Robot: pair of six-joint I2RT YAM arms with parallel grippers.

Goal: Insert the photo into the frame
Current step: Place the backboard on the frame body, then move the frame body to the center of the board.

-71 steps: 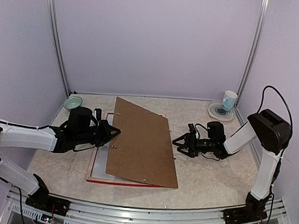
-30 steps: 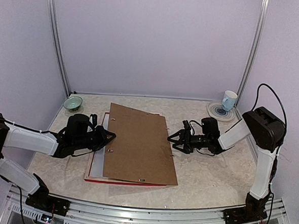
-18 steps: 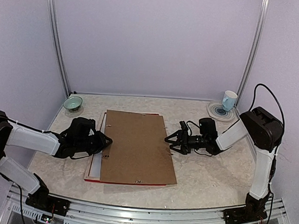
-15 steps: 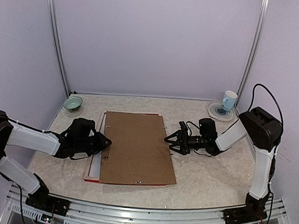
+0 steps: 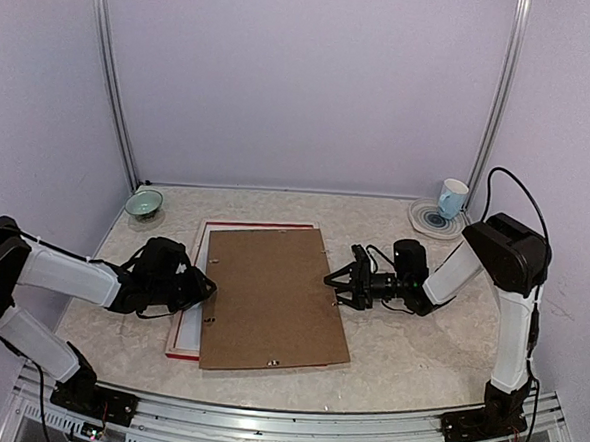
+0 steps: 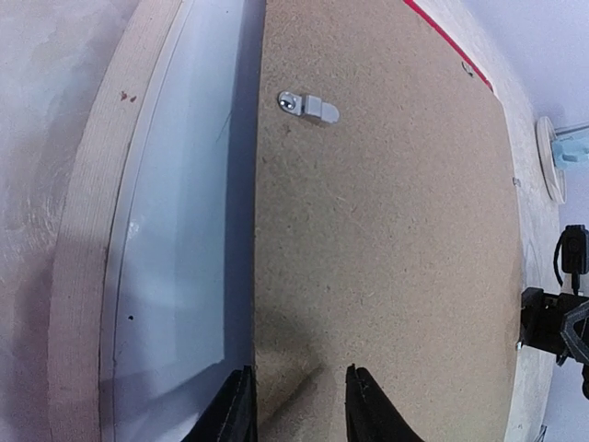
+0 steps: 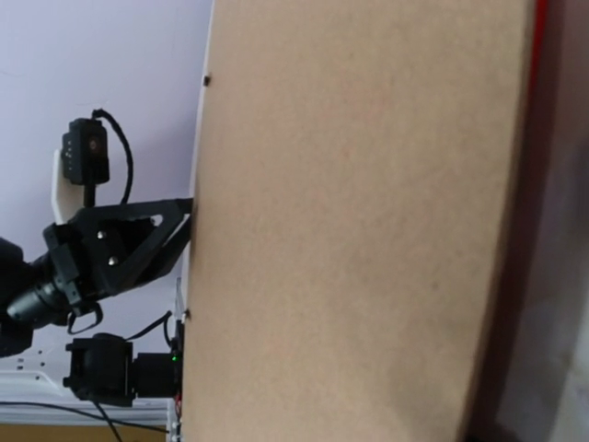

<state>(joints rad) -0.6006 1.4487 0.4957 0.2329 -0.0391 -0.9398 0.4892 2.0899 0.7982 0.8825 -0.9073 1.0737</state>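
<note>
The frame lies flat mid-table, its red edge showing at the back and its pale wood rail on the left. A brown backing board lies on it, slightly askew and overhanging the near right corner. A pale glossy surface shows in the recess left of the board. The photo is hidden. My left gripper hovers open over the board's left edge with nothing between its fingers. My right gripper is open at the board's right edge. The board fills the right wrist view and my own fingers do not show there.
A small green bowl sits at the back left. A blue-and-white cup stands on a patterned plate at the back right. Purple walls and metal posts close in the table. A metal clip sits on the board.
The board has come down from a tilt to lie flat on the frame. My left gripper has opened and let go of its left edge. My right gripper has moved left to the right edge.
</note>
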